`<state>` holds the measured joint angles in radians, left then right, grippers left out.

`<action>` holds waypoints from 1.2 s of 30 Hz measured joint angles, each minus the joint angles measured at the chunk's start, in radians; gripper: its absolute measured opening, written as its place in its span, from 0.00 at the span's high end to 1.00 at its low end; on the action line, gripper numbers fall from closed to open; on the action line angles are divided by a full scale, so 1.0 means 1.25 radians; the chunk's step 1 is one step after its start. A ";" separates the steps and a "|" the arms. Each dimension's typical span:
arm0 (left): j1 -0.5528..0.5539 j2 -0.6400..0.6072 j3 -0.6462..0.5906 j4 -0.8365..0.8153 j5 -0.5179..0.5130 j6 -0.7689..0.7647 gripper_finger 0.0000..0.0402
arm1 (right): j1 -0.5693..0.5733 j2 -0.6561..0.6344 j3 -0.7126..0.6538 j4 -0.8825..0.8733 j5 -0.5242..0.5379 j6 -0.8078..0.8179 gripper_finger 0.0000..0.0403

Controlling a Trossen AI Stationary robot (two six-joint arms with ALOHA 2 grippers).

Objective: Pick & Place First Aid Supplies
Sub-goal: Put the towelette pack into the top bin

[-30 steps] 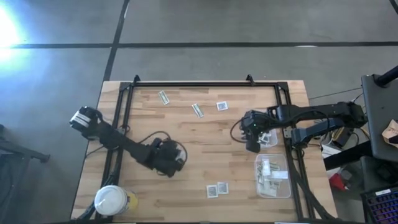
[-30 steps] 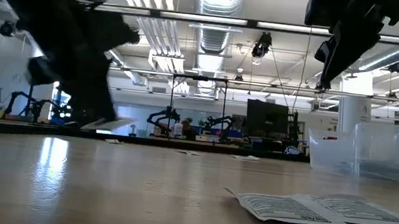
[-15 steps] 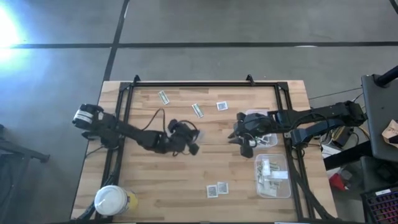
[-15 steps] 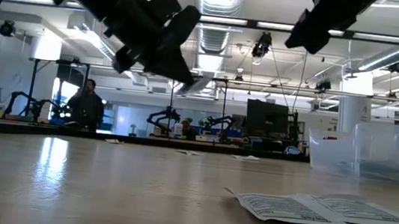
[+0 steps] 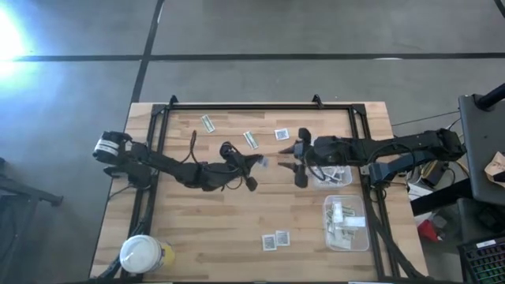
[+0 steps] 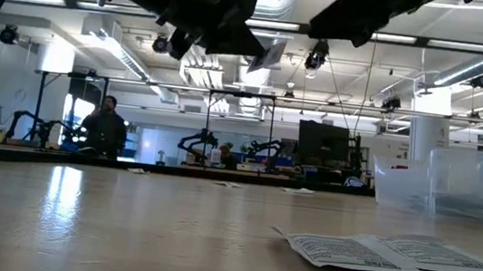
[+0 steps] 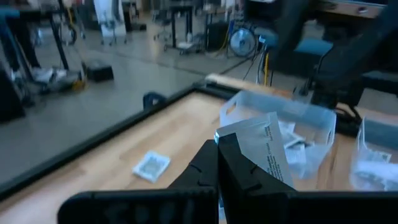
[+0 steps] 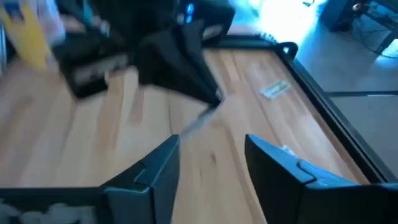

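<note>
Above the table's middle, my left gripper [image 5: 251, 163] is shut on a small white packet with dark print [image 7: 264, 146]. The packet also shows in the low view [image 6: 269, 55]. My right gripper [image 5: 301, 158] faces it from the right. It is open, its fingers spread on either side of the packet's line, a short way off [image 8: 214, 162]. More first aid supplies lie flat on the table: two narrow strips [image 5: 207, 123] [image 5: 251, 140], a square packet [image 5: 282, 134] and a pair of packets [image 5: 275, 239]. My left gripper pinches the packet by one end [image 7: 235, 138] between its two fingers. The fingers lie about level and point toward the table's right side. The rest of the packet sticks out past the fingertips, tilted up and lifted clear of the table.
Two clear plastic tubs [image 5: 331, 172] [image 5: 346, 223] holding packets stand at the table's right. A white-lidded round jar [image 5: 142, 255] sits at the near left corner. A black frame [image 5: 252, 106] runs along the table's far edge and sides. A person [image 6: 105, 129] stands in the room beyond.
My left gripper has risen from the table, swung toward the right and far side and tipped from pointing down to about level, lifting the packet clear. My right gripper has tipped up toward level, shifted a little left toward the packet and opened wider.
</note>
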<state>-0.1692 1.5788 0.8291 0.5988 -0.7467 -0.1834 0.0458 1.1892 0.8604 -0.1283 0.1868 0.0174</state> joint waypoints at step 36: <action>0.026 0.113 0.085 0.173 0.055 0.273 0.99 | -0.029 0.047 0.000 0.004 0.000 0.089 0.98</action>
<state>-0.1371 1.7199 0.9360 0.8147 -0.6786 0.1574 0.0095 1.2475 0.8600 -0.1230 0.1864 0.1284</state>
